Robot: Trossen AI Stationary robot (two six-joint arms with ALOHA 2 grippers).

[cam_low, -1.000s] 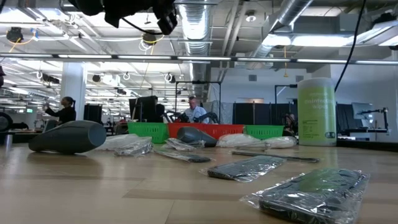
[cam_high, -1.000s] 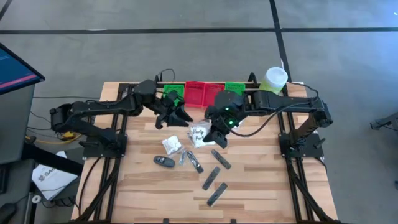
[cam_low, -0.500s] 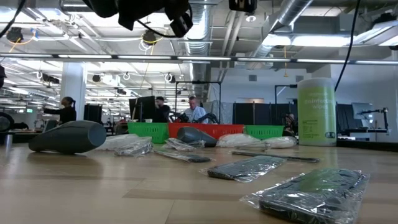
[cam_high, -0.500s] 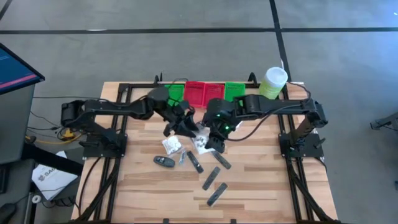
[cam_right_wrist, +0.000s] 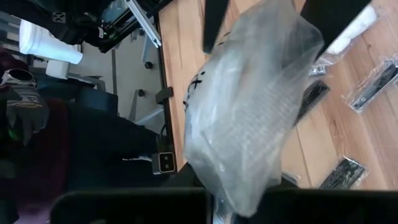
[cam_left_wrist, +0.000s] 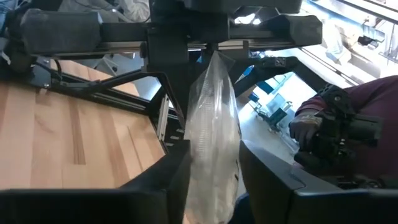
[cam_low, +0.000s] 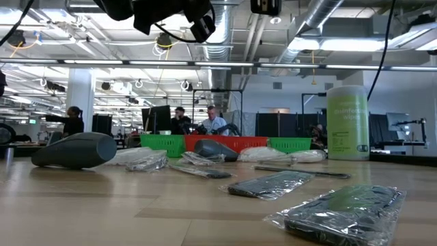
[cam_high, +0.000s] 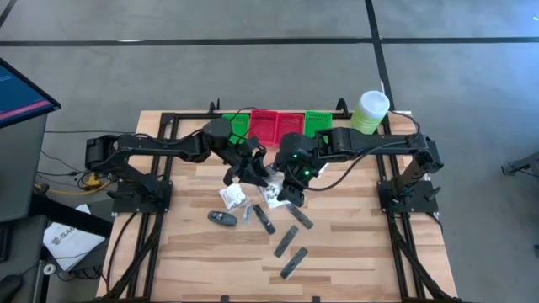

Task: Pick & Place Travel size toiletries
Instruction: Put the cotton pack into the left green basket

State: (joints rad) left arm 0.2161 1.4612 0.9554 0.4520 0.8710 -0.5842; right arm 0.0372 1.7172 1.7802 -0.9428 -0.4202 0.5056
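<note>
A clear-and-white soft packet (cam_high: 271,183) is held above the table's middle between my two grippers. My right gripper (cam_high: 289,183) is shut on one end, and my left gripper (cam_high: 255,172) is closing its fingers on the other. On the table rest another white packet (cam_high: 233,196), a black oval piece (cam_high: 223,217), silvery tubes (cam_high: 250,210) and several dark grey bars (cam_high: 285,241). In the low view only the arms' undersides show at the top edge. My left gripper has the packet's lower part (cam_left_wrist: 212,171) between its two fingers (cam_left_wrist: 178,168), one on each flat side. It comes in level from the table's left. The packet is clear of the table and runs up to the right gripper. My right gripper pinches the packet's narrow end (cam_right_wrist: 244,186) between its shut fingers, slanting down from the table's right. The packet stretches away from the fingers toward my left gripper's two dark fingers (cam_right_wrist: 214,22), lifted clear of the table.
Red and green trays (cam_high: 268,126) line the far edge. A tall pale green canister (cam_high: 370,108) stands at the far right. Bars in clear wrap (cam_low: 341,208) lie toward the near edge. People show in the room beyond the table.
My left gripper has gone toward the table's right and near edges, up to the packet in my right gripper, and its fingers now stand on either side of it. My right gripper has sunk a little and tipped further down, with the packet still off the table.
</note>
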